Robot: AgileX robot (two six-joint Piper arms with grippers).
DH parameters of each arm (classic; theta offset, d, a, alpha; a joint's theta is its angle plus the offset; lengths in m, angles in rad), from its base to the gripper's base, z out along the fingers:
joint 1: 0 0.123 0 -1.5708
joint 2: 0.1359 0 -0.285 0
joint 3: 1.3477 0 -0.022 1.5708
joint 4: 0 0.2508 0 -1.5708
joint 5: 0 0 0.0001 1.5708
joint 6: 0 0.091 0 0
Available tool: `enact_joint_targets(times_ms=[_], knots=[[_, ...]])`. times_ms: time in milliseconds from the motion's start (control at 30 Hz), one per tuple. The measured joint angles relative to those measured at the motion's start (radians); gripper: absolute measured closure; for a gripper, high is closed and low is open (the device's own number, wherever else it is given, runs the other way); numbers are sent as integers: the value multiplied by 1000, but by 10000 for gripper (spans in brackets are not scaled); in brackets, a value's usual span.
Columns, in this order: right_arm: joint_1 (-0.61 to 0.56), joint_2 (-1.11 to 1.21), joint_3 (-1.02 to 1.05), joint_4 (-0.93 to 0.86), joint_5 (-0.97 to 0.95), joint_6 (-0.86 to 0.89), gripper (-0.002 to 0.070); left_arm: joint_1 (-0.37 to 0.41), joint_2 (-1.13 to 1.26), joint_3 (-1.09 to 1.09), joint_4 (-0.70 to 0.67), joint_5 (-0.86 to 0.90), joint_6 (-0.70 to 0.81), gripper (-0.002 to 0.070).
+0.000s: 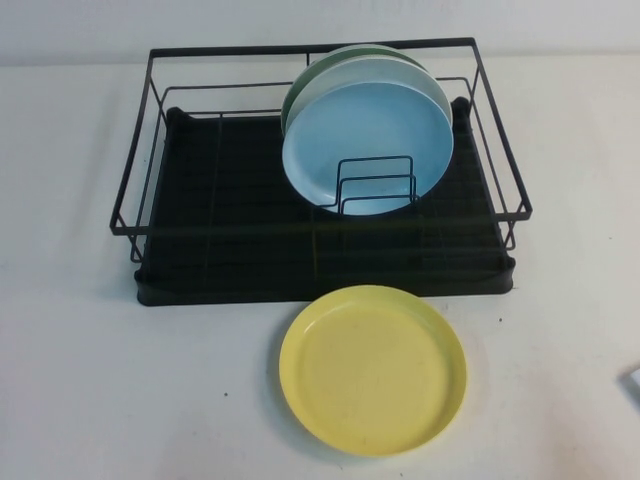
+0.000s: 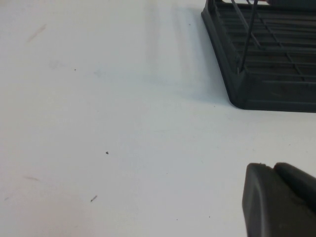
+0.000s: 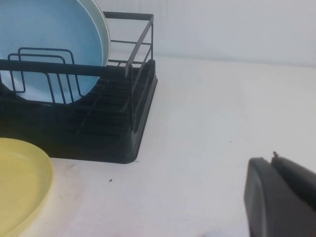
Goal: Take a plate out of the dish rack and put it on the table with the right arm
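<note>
- The left arm's black moulded gripper shows only as a dark corner at the edge of its own wrist view, low over the white surface; it is shut.
- The right arm's black moulded gripper shows likewise in its wrist view, holding nothing visible.

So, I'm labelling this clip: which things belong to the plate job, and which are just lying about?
Job:
- round plain yellow plastic plate, flat on the white speckled table
- black wire-frame dish rack
- right gripper, low over the table right of the rack

Lying about:
- light blue plate, upright in the rack
- green plate behind it
- left gripper, near the rack's left corner
</note>
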Motion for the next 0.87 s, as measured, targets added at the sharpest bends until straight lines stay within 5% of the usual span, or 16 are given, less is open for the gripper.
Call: enact_joint_targets(times_ms=[867], knots=[[0,0,0,-227,191,287,694,0,0,0,0,0,0,679]])
